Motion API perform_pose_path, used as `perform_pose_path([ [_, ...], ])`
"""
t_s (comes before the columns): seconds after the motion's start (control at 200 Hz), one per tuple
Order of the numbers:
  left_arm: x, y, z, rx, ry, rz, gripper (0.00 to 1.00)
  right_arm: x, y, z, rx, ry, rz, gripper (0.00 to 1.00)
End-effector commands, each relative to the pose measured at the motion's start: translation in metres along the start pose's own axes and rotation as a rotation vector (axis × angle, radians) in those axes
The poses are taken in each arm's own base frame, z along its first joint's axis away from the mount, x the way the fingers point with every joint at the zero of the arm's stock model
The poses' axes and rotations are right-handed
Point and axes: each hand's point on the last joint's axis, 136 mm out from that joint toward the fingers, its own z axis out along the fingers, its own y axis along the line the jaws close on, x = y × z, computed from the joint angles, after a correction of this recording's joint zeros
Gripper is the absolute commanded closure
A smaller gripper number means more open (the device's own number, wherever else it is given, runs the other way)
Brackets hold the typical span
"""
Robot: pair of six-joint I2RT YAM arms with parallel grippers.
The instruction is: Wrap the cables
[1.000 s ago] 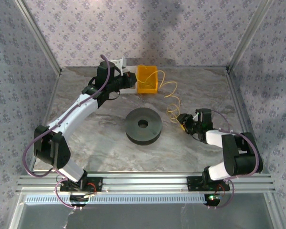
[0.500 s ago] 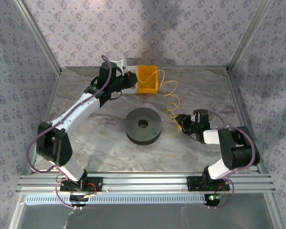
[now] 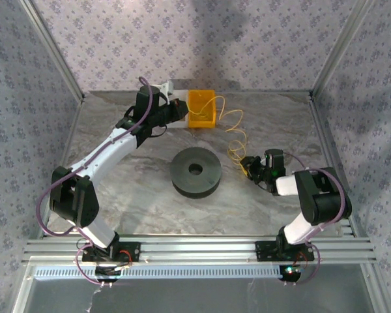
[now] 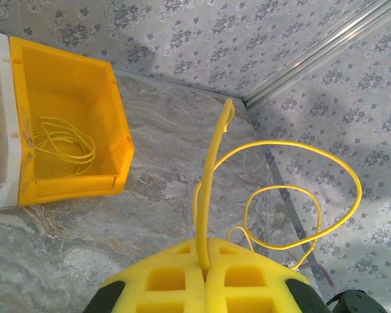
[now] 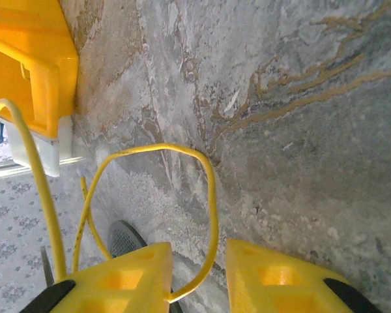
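The left tool [image 4: 205, 264] is closed: its yellow foam pads press together on the yellow wire [image 4: 212, 169], which comes out nearly straight from between them. The right tool [image 5: 197, 270] stands narrowly open, with a gap between its two pads. A loop of the wire passes down through this gap and touches the inner edge of one pad. The wire is thin, smooth and kinked. Seen from above, it leaves the left tool just beside the yellow plastic bin [image 3: 201, 120] and goes in loose curls over the grey marbled counter [image 3: 143, 195] to the right tool, so its length runs from far to near, slanting rightward. A round black spool [image 3: 195, 172] with a centre hole lies flat, apart from the wire
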Motion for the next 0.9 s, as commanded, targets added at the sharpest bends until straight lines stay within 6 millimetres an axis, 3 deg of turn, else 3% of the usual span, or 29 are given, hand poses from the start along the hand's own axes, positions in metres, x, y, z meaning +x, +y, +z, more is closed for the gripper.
perform_pose_path([
  [0.0, 0.001, -0.014, 0.0, 0.051, 0.0, 0.008, 1.0, -0.009, 0.01, 0.005, -0.023, -0.034, 0.004, 0.74],
  [0.16, 0.005, -0.014, -0.002, 0.053, 0.011, 0.009, 1.0, -0.017, 0.013, 0.005, -0.031, -0.061, 0.007, 0.83],
  [0.29, 0.008, -0.011, -0.006, 0.04, 0.012, 0.013, 1.0, -0.024, 0.017, 0.002, -0.042, -0.073, -0.001, 1.0],
  [0.555, -0.001, 0.006, -0.028, -0.011, -0.024, 0.013, 1.0, -0.042, 0.019, -0.025, -0.038, -0.101, -0.073, 1.0],
  [0.725, -0.032, 0.042, -0.067, -0.084, -0.114, -0.014, 1.0, -0.057, 0.026, -0.065, 0.031, -0.121, -0.229, 1.0],
  [0.894, -0.071, 0.082, -0.13, -0.196, -0.242, -0.026, 1.0, -0.076, 0.026, -0.112, 0.171, -0.162, -0.379, 1.0],
])
